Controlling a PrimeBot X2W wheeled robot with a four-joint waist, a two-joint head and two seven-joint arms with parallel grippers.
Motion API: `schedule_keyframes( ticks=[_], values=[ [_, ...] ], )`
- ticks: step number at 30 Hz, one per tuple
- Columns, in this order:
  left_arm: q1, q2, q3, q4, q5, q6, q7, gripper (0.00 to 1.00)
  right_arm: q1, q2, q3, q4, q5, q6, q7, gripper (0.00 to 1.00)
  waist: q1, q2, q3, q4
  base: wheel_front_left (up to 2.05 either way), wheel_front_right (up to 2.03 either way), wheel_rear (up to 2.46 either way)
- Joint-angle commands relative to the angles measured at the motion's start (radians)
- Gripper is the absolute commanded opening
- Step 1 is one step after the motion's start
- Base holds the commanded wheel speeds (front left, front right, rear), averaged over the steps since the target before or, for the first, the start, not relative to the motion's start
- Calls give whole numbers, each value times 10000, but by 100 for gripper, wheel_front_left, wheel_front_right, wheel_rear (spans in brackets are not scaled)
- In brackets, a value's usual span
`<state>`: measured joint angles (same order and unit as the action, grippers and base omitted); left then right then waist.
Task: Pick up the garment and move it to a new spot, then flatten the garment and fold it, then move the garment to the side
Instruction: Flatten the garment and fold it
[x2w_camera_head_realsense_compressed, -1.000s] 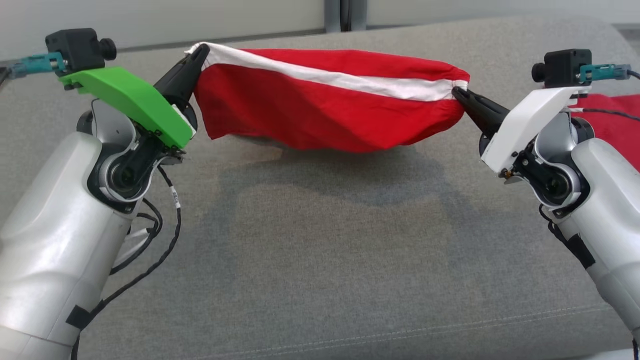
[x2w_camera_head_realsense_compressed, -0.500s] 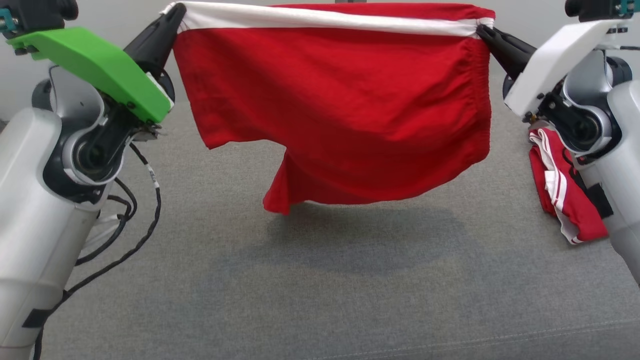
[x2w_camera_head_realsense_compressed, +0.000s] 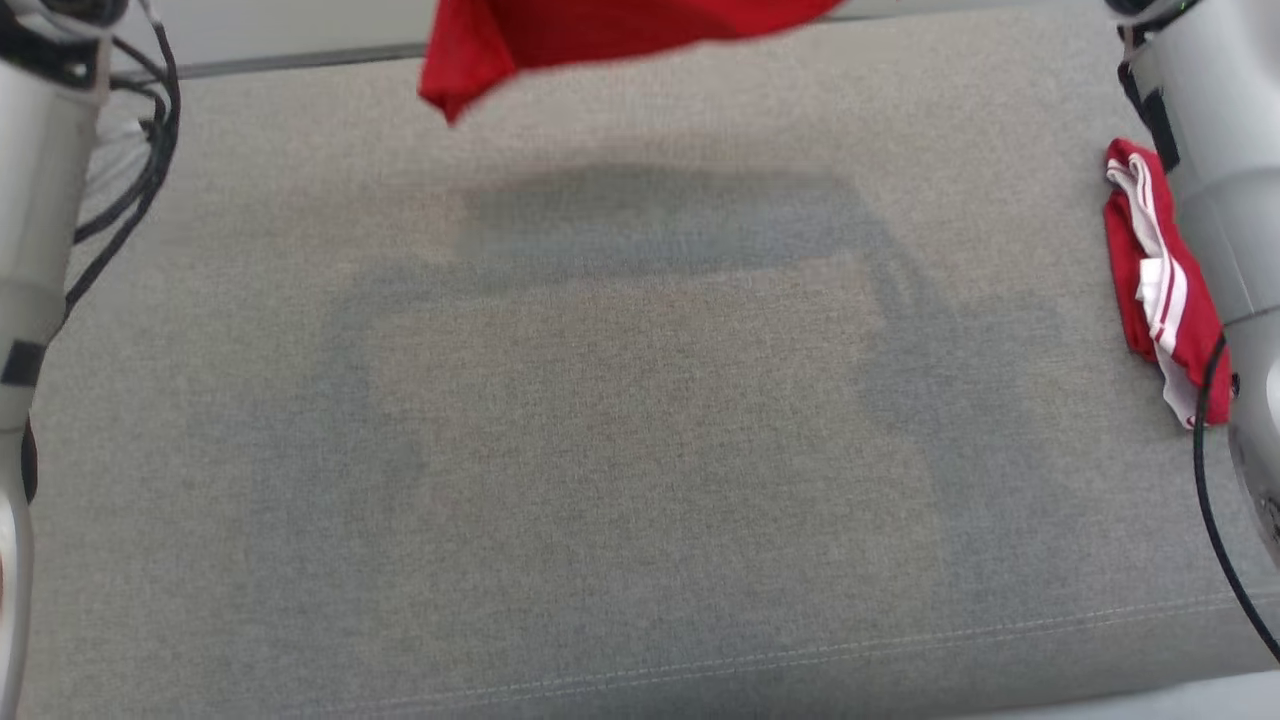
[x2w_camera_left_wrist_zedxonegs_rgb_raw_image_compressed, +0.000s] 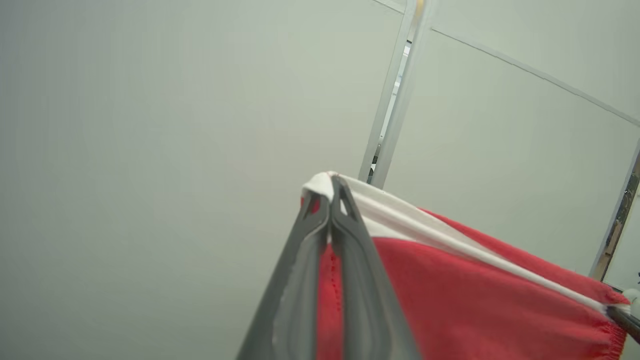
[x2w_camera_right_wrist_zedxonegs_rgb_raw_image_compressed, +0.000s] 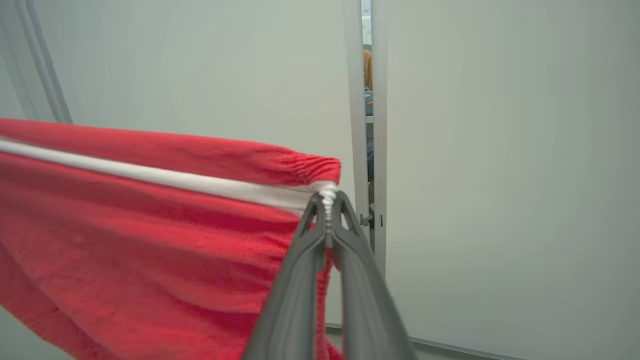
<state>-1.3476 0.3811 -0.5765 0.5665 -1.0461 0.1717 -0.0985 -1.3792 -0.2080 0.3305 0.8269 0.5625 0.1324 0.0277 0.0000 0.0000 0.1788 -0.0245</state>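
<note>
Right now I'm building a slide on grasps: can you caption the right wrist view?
Jaws shut on the white-banded end of the red garment, held aloft before a pale wall.

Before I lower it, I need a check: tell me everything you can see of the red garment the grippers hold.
The red garment looks like soft knit cloth with a white band along its top edge, gathered at the ends. It hangs stretched in the air between the left gripper and the right gripper, each shut on one end of the band. Its lower corner dangles above the grey cushion, not touching it.
</note>
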Motion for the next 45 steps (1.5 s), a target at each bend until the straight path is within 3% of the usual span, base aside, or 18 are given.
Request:
schedule_keyframes(
  ticks=[1,5,11,15,20,27,30,39,45],
  values=[
    [-198,-42,119,278,122,-112,-346,0,-137,-25,-118,323,-236,-32,-325,0,0,0,1157,37,0,0,0],
    [-356,-662,86,1208,86,-964,-1144,0,-483,315,-318,1469,-767,-34,-1476,0,0,0,1680,245,0,0,0],
    [399,-1269,-96,2182,-174,-2084,-1383,0,321,529,267,2380,-501,-27,-1804,0,0,0,2160,523,0,0,0],
    [1181,-1356,-90,2303,-438,-2611,-1475,0,1231,427,1046,2040,167,-26,-1722,0,0,0,2177,588,0,0,0],
    [2520,-1006,-67,1541,-818,-2930,-1522,0,2568,-182,2353,452,1502,-26,-1532,0,0,0,1988,489,0,0,0],
    [5624,137,232,-948,-1117,-2995,-1639,0,4635,-1761,3946,-2398,3244,-24,-1694,0,0,0,1379,291,0,0,0],
    [7338,387,608,-2265,-874,-2688,-1667,0,5627,-2460,4213,-3254,3684,-24,-1972,0,0,0,1040,365,0,0,0],
    [12391,-179,2187,-5875,156,-1710,-1670,0,8775,-3746,3989,-4906,3900,-29,-2621,0,0,0,-61,796,0,0,0],
    [14187,-530,2453,-6774,670,-1468,-1673,0,10518,-3743,3180,-5391,3666,-34,-2765,0,0,0,-535,995,0,0,0]
  ],
)
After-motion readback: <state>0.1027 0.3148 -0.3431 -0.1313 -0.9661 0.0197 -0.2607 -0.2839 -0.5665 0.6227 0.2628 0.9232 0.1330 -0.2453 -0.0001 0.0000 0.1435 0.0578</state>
